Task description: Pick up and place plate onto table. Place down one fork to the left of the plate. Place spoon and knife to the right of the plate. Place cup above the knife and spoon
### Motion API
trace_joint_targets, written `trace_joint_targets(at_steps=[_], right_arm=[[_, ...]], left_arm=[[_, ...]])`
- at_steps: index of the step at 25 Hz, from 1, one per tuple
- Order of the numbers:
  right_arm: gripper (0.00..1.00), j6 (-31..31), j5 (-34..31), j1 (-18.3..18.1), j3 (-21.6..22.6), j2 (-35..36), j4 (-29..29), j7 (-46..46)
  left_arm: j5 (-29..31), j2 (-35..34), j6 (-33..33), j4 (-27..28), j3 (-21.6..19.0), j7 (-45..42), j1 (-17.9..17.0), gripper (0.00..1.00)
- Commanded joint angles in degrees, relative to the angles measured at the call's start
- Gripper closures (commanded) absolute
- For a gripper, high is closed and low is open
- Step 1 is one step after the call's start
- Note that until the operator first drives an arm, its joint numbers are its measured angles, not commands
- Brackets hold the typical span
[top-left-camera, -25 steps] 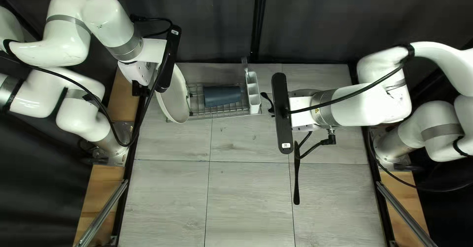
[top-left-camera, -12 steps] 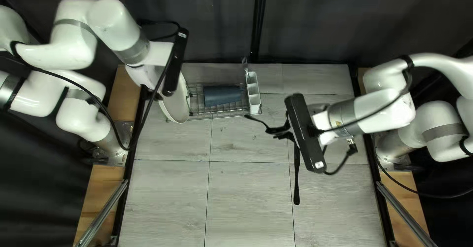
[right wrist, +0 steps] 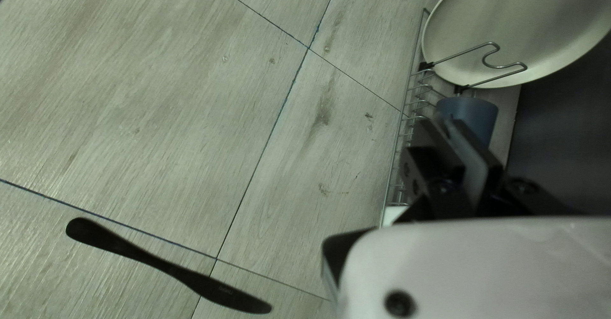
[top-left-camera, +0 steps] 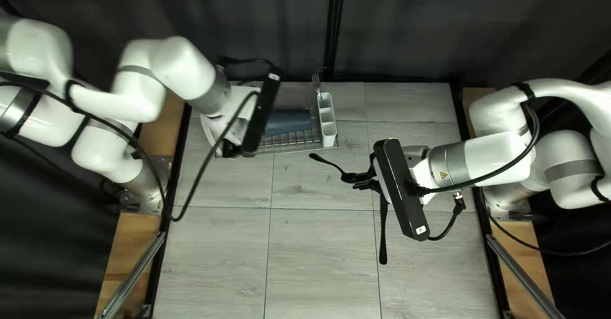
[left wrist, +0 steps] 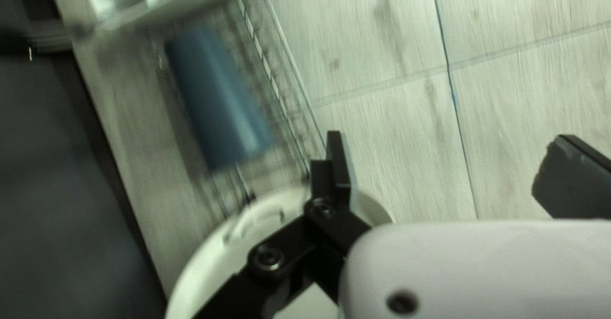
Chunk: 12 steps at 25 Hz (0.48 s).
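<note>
So, right gripper [top-left-camera: 358, 184] first: its jaws are pinched in on what looks like the black spoon [top-left-camera: 326, 162], which pokes out from them toward the rack side. Can't really make out the grip itself in the wrist cam, just the two sides close together. Left gripper [top-left-camera: 230, 148] has its jaws spread wide, up over the plate end of the wire rack [top-left-camera: 294, 142].

Closest to the left jaws is the pale plate [left wrist: 191, 274], propped up on its edge in the rack, one jaw overlapping it in the wrist view. A bit further out from them, the blue cup [top-left-camera: 287, 123] is lying on its side in the rack. Past that, at the rack end furthest from the left jaws, there's the white cutlery holder [top-left-camera: 327, 125] with the fork [top-left-camera: 316, 83] sticking out.

Black knife [top-left-camera: 383, 236] is flat on the bench [top-left-camera: 318, 255], on the near side of the right jaws.
</note>
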Motion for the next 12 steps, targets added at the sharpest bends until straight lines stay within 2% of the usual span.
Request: trace_joint_targets(at_steps=[1,7,12], right_arm=[[1.0,0.0,0.0,0.0,0.0,0.0,0.0,0.0],[1.0,0.0,0.0,0.0,0.0,0.0,0.0,0.0],[1.0,0.0,0.0,0.0,0.0,0.0,0.0,0.0]], left_arm=[[-4.83,5.24,-4.37,2.47,5.2,8.12,-3.84,0.0],[-15.91,14.09,-6.89,8.36,11.94,20.67,-9.58,0.0],[-25.84,20.34,-5.46,13.32,15.82,31.3,-12.13,0.0]])
